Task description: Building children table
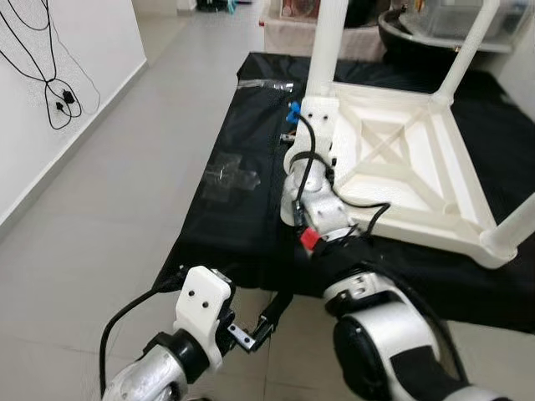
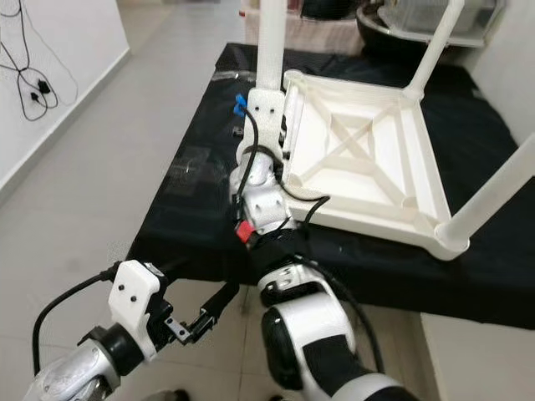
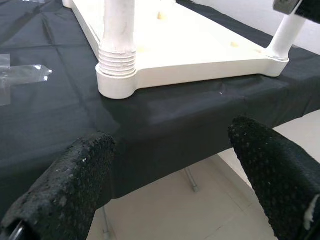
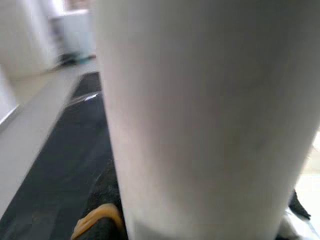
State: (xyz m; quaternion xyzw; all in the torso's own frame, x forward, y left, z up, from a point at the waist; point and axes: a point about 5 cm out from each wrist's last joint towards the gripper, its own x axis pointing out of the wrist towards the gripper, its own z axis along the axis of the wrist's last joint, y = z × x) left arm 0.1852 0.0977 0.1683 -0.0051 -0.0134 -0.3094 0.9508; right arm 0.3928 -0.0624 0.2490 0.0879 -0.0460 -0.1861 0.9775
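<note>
Black cloth (image 1: 242,159): one, spread over a platform.
Table top (image 1: 410,167): one, white, upside down on the cloth.
Legs: three upright at corners.
Right gripper (image 1: 311,117): at nearest-left leg (image 1: 326,42); finger state cannot be told.
Left gripper (image 3: 175,165): fingers apart, empty, below cloth edge.

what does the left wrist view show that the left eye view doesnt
The left wrist view alone gives the threaded collar where a leg meets the tabletop, and the left gripper seen from behind, its fingers apart, short of the black cloth's edge. The left eye view alone gives the right gripper at the near-left table leg, the wall cable and the tabletop's ribbed underside. Both share the upturned white table and the black cloth.
</note>
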